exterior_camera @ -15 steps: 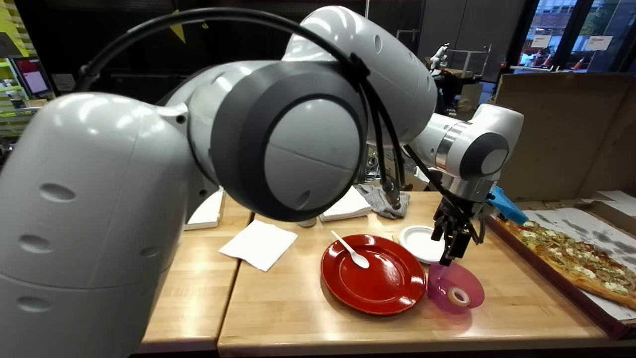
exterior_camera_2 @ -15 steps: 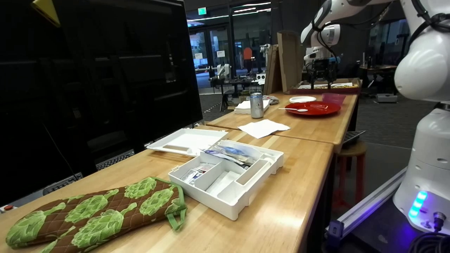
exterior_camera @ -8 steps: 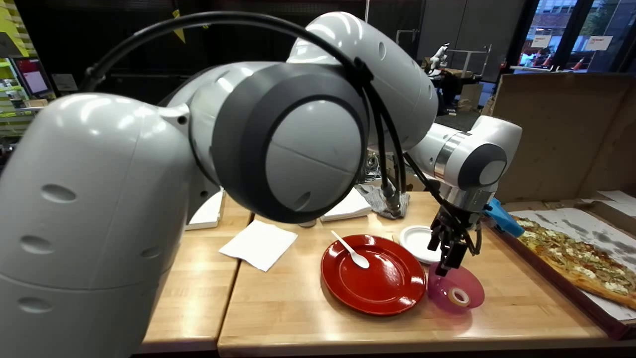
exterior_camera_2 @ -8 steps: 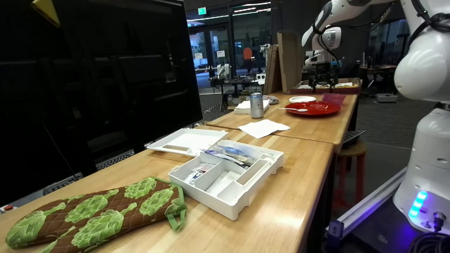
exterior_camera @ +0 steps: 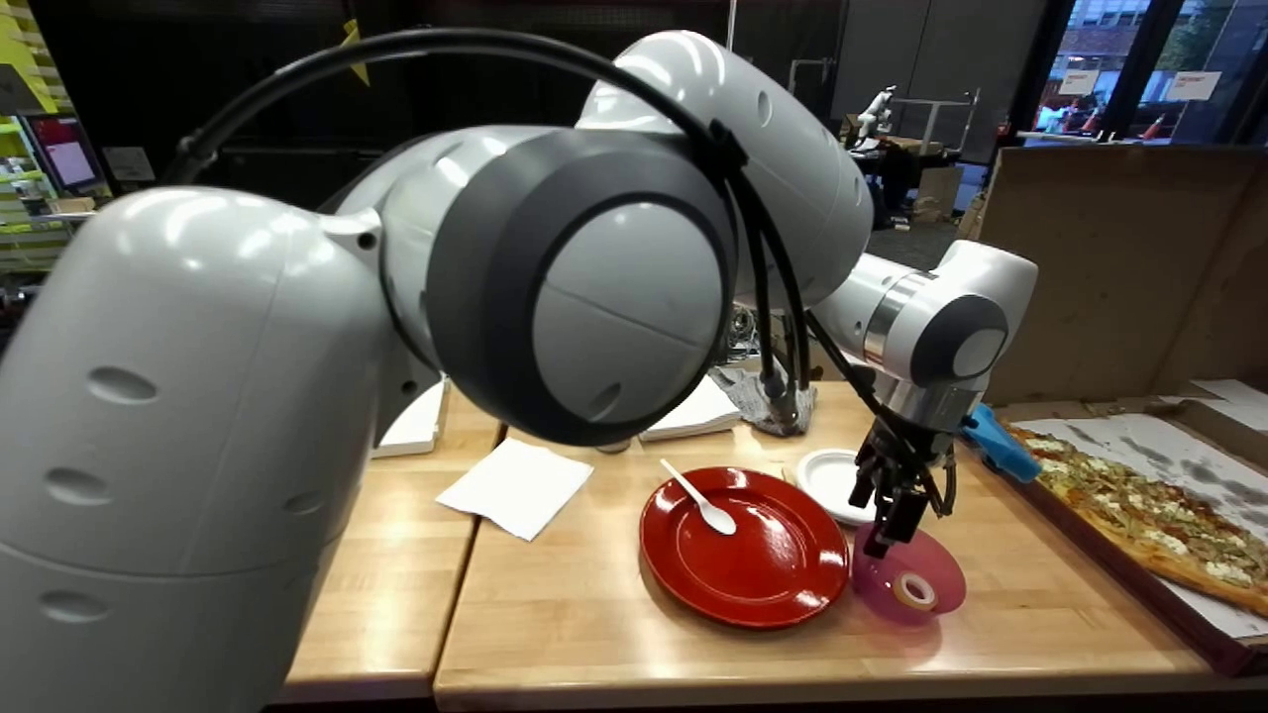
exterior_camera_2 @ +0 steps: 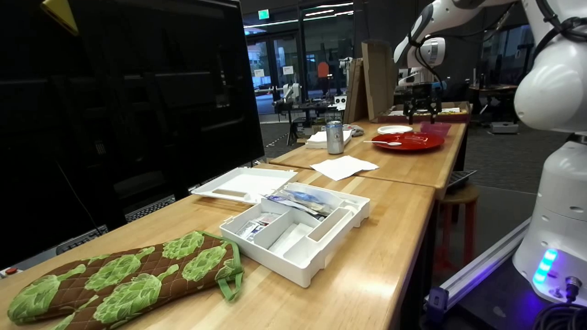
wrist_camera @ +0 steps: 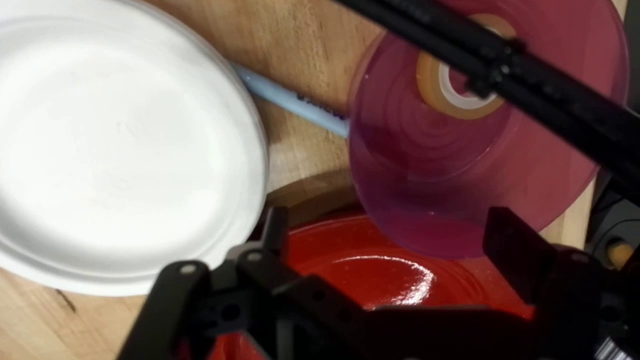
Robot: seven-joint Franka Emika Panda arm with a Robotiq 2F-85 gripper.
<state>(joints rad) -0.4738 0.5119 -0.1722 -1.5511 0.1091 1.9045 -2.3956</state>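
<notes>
Upper right of the wrist view, the pink bowl (wrist_camera: 440,155) sat with a ring (wrist_camera: 434,89), perhaps tape, showing within its outline. Along the bottom edge your gripper (wrist_camera: 387,225) had its fingers wide apart, gripping nothing; whether either touched the bowl could not be told. You had the white plate (wrist_camera: 110,150) filling the left of the frame, the red plate (wrist_camera: 330,250) bottom centre, a pale blue pen (wrist_camera: 292,101) upper centre. Judged step: approach, no grip taken. Next, you likely needed to line up the finger gap with the bowl's rim before lowering.
</notes>
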